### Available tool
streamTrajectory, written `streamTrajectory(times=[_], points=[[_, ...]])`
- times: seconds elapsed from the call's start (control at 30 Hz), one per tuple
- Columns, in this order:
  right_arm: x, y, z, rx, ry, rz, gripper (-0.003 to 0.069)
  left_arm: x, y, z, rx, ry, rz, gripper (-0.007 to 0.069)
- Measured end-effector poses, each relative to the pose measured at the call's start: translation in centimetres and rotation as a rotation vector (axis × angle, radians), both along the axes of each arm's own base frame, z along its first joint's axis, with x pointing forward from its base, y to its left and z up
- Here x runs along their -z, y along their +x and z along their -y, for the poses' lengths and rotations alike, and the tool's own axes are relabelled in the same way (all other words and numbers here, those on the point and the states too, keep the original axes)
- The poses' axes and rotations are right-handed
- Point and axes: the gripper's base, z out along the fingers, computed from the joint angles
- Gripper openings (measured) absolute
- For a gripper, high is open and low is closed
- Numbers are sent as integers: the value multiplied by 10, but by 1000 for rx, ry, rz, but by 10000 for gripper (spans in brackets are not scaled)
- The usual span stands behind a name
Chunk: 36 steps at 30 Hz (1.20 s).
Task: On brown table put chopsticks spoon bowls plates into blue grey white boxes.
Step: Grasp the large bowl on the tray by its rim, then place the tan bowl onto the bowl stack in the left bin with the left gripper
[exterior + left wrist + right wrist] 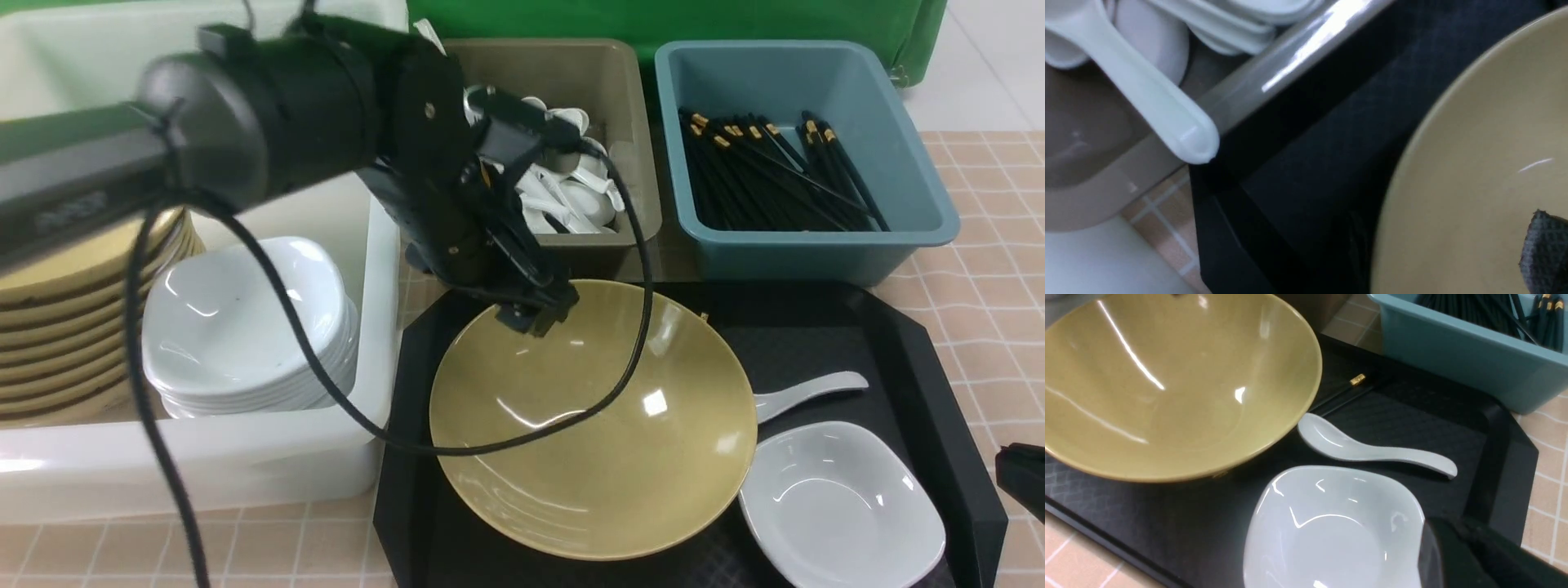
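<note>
My left claw (535, 314) hangs over the far rim of the bowl (592, 420), which sits on the black tray (922, 343) on the table (996, 269). Its jaws are apart. The wrist view shows just 1 pad (1543, 249) above the bowl, and nothing visibly held. My right claw (1020, 482) is closed and empty as far as I can see. It is raised by the tray's right edge, near the plate (841, 502).

On the tray are 1 bowl, 1 plate, 1 spoon (808, 390) and chopsticks (1343, 394) poking out from under the bowl. The white box (384, 269) holds stacked bowls (82, 327) and stacked plates (245, 327). The grey box (629, 122) holds spoons, and the blue box (906, 147) holds more chopsticks.

These are the risks as I judge them:
- 1 spoon handle (1151, 106) juts over the grey box's rim, and a brush from my wrist could flip it out.
- The bowl is glossy and wide, so a pinch at its rim may slip or tilt it.
- The bowl appears to rest on the chopsticks, so it may rock, and lifting it could roll them.
- My cable (326, 384) droops across the bowl in the front view and could snag.
- The spoon's scoop lies just beside the bowl's edge, so a dragged bowl would shove it.
</note>
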Motion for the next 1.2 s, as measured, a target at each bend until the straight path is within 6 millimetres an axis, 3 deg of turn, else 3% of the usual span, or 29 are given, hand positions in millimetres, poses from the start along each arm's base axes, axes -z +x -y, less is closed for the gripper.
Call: streamTrajectory(times=[0.13,0.2,0.3,0.37,0.43,0.53,0.57,0.67,0.7,0.77,0.87,0.97,1.07,1.2], points=[[0,0,0,0,0,0,60,25,6,3,0,38,-57,463],[0,0,0,0,0,0,63,36,7,4,0,57,-88,382],[0,0,0,0,0,0,67,37,6,3,4,74,-106,225],[0,0,0,0,0,0,69,25,1,1,-16,35,-122,141],[0,0,0,0,0,0,69,19,-2,2,-26,3,-134,104],[0,0,0,0,0,0,71,-16,-13,-2,-15,-47,-59,33],[0,0,0,0,0,0,72,-44,-22,-7,-8,-93,10,15],[0,0,0,0,0,-1,75,-92,-36,-27,9,-132,174,10],[0,0,0,0,0,-1,76,-95,-37,-29,6,-139,183,10],[0,0,0,0,0,-1,78,-133,-50,-54,-46,-215,295,10],[0,0,0,-2,0,-3,80,-166,-65,-87,-118,-264,403,10],[0,0,0,-2,0,-3,84,-191,-73,-136,-276,-264,517,9],[0,0,0,-2,0,-4,87,-206,-81,-189,-498,-241,601,9],[0,0,0,-2,0,-4,90,-208,-88,-254,-780,-180,641,9]])
